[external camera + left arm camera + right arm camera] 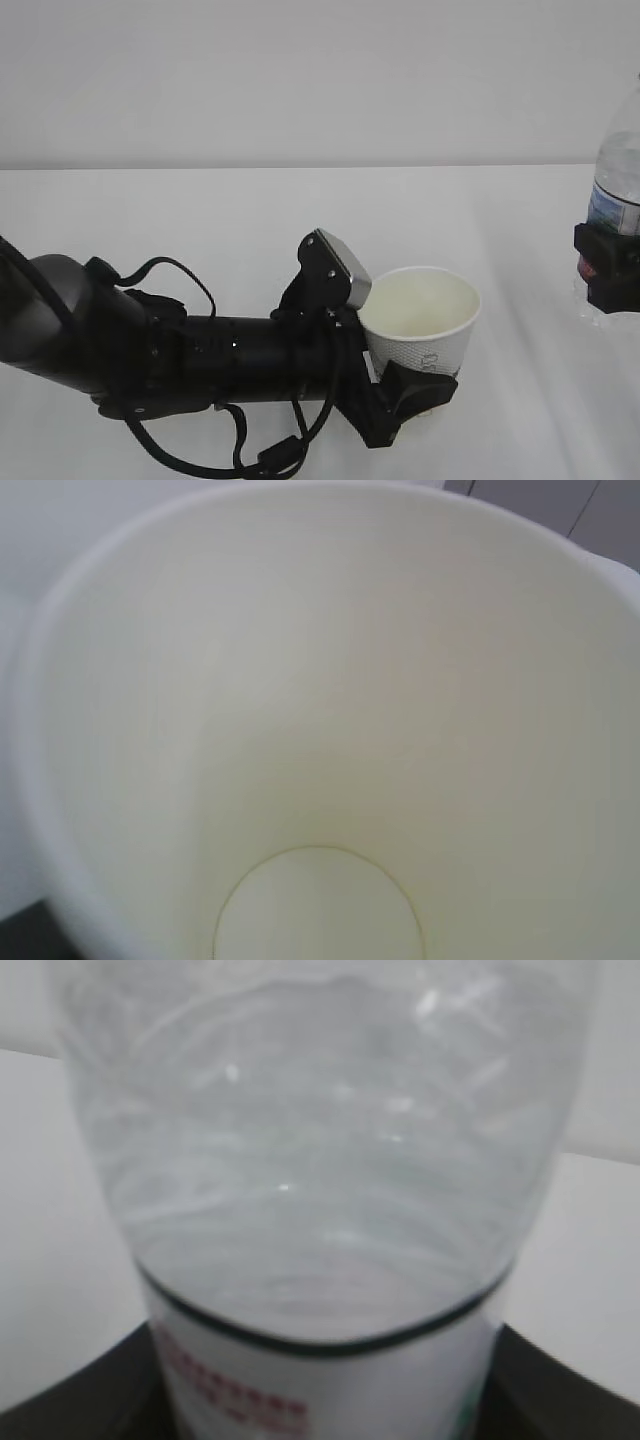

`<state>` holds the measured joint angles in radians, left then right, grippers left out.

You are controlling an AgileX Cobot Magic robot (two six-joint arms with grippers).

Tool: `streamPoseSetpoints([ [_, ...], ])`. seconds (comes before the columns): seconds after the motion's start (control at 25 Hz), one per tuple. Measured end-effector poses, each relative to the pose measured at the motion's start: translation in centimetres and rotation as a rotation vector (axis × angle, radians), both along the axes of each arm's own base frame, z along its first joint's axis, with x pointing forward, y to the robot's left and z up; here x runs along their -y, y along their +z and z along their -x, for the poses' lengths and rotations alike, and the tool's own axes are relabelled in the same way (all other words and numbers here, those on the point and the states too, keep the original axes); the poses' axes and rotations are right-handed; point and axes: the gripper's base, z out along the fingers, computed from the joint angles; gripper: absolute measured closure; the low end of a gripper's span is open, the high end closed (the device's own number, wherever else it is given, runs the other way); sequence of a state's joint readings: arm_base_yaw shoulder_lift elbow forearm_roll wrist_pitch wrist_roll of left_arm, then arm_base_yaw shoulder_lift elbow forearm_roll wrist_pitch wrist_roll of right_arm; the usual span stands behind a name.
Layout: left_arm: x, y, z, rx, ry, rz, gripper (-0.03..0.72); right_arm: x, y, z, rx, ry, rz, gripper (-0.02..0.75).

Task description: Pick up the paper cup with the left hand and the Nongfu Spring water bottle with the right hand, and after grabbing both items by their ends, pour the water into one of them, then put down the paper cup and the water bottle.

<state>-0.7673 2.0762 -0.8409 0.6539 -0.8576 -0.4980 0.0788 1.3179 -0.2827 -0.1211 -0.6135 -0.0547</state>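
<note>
The left arm point(150, 350) lies low across the white counter point(200, 220) from its left edge toward the middle. Its end effector point(400, 375) is closed around the lower part of the cup point(425, 325): one black finger point(405, 400) wraps the near side of the cup's base, and the grey-topped block point(345, 268) sits against the cup's rim on the left. The cup stands roughly upright near the middle of the counter, toward the front edge, with its mouth open and grey lettering showing on its side. Whether its base rests on the counter or is just off it cannot be told.

The left wrist view looks straight into the cup point(330, 710); the inside is white with a faint yellowish cast, and the round bottom point(320, 905) shows. Whether any water lies there is unclear.

Above the right edge of the counter the bottle point(618, 150) is held upright, cut off by the frame. The right end effector point(605, 265) clamps it at the label, with black fingers on either side. The right wrist view shows the clear ribbed body of the bottle point(320, 1160) close up, the top of the label point(320, 1380) below a dark line, and the dark fingers point(70, 1400) at the lower corners.
</note>
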Motion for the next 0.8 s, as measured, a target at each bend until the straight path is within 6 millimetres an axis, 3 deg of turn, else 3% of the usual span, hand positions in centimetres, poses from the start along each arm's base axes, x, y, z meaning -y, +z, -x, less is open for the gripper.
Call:
streamPoseSetpoints([
  [0.32,0.3,-0.3,0.2,-0.007,-0.004,0.015,0.132,0.0,0.0,0.0,0.011,0.024,0.069,0.298],
  [0.8,2.1,1.3,-1.5,0.089,-0.058,0.004,0.133,0.0,-0.1,0.0,0.017,0.045,0.127,0.298],
])
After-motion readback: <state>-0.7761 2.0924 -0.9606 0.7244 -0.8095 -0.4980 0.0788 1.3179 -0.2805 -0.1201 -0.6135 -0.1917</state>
